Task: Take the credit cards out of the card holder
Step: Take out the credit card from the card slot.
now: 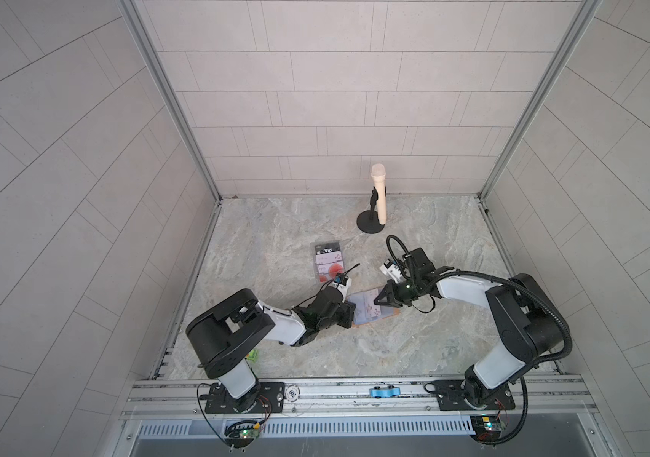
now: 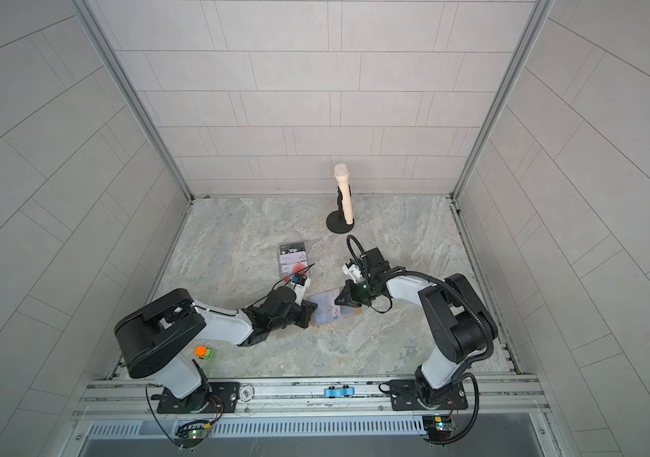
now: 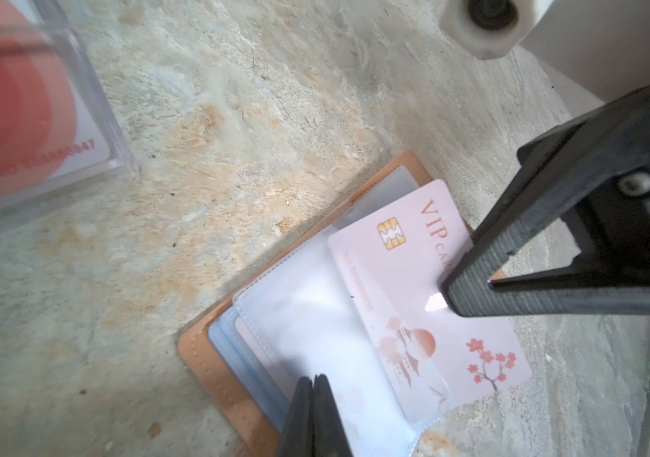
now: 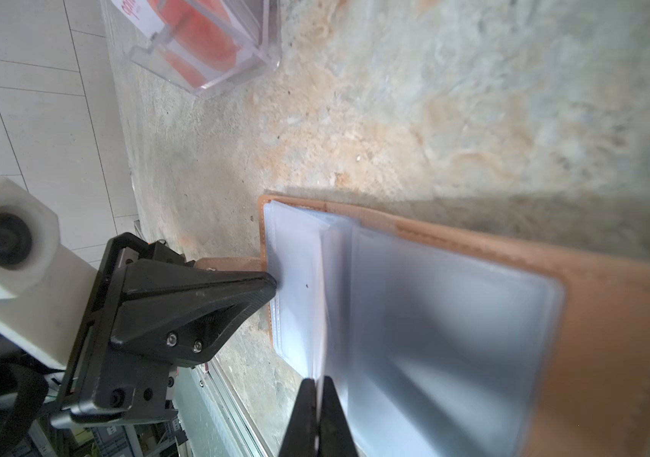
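The tan card holder [image 1: 392,313] [image 2: 351,313] [image 3: 204,356] [image 4: 612,316] lies open on the table between my two arms, with its clear sleeves fanned up. A pale pink credit card [image 3: 414,253] marked VIP sticks halfway out of one sleeve. My right gripper [image 1: 374,302] [image 2: 336,302] [image 3: 450,292] [image 4: 318,382] is shut on that card's free edge. My left gripper [image 1: 355,312] [image 2: 315,310] [image 3: 314,380] [image 4: 271,285] is shut, its tip pressed on the sleeves at the holder's opposite side. A dark Vip card [image 1: 328,250] and a red-circled white card [image 1: 329,271] [image 3: 18,110] lie in the box.
The clear plastic box [image 1: 318,279] [image 2: 280,273] [image 3: 90,99] [image 4: 236,59] sits just behind the left gripper. A beige microphone [image 1: 378,198] [image 2: 343,194] stands on a black round base at the back. An orange and green block [image 2: 205,352] lies by the left arm's base.
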Motion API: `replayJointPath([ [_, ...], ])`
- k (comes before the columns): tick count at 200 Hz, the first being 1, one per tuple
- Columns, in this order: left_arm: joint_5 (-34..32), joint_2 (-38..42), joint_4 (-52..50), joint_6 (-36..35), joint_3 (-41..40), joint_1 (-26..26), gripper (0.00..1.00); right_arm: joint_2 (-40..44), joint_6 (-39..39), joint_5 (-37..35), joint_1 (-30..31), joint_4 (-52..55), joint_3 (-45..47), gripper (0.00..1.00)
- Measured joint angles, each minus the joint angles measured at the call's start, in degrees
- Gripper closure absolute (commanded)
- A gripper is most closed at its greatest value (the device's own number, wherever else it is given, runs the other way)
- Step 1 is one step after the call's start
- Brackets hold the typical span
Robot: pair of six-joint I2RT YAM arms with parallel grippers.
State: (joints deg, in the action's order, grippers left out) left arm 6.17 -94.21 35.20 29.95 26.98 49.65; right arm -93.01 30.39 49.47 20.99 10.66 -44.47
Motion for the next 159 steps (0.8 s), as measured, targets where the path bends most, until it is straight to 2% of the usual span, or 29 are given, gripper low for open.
replayJointPath([
  [36,-0.44,1.11,-1.86,-0.02,-0.39,0.00,0.99,1.75,-1.77,-2.64,-0.98,3.52,0.00,0.99],
  [71,-0.59,3.45,-6.12,-0.28,-0.55,0.00,0.91,5.11,-3.93,-7.30,-1.42,8.83,-0.55,0.99],
  [123,-0.55,12.33,-13.18,-2.58,-0.42,-0.09,0.63,12.17,-6.75,-12.02,-1.51,14.62,-2.58,0.99],
  [145,0.42,17.59,-15.39,-4.22,0.00,-0.85,0.45,14.56,-7.89,-10.32,-1.53,15.30,-2.56,0.99],
  [159,4.15,20.52,-15.52,-5.11,0.17,-2.25,0.41,15.30,-7.98,-8.11,-1.55,15.17,-2.56,1.00],
])
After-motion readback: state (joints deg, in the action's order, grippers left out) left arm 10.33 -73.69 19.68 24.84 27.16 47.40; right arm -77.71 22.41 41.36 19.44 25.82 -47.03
